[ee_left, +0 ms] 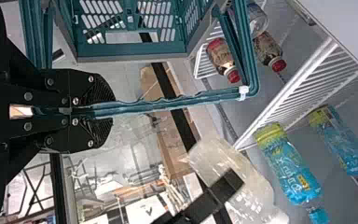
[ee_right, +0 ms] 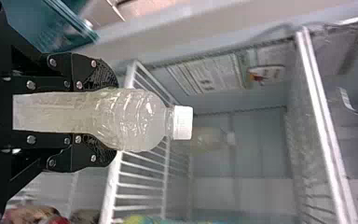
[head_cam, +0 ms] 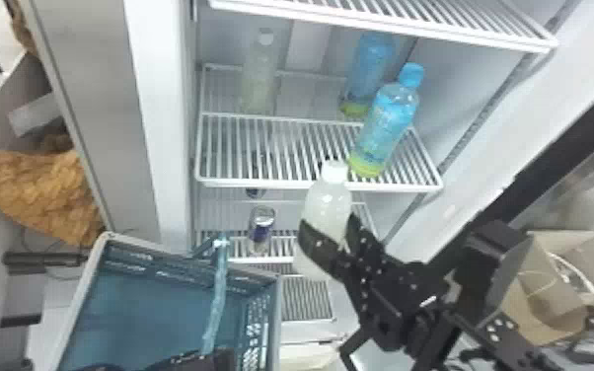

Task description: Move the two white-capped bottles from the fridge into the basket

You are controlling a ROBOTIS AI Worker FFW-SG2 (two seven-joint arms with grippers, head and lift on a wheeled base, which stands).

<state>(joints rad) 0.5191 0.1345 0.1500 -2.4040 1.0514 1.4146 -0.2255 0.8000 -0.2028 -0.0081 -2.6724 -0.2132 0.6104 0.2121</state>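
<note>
Right of the basket (head_cam: 80, 302), the right hand (head_cam: 329, 223) grips one bottle (head_cam: 328, 201), the left hand (head_cam: 207, 360) clamps the handle (head_cam: 218, 293), and the other bottle (head_cam: 259, 76) stands beyond.

No legible text. Near blue bottle (head_cam: 387, 123) at right and fridge-wall label (ee_right: 206, 75) carry print, can't make it out.

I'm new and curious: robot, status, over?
Right gripper holding white-capped bottle. Left gripper on basket handle. Handle crosses opening, may obstruct. Second bottle on shelf.
</note>
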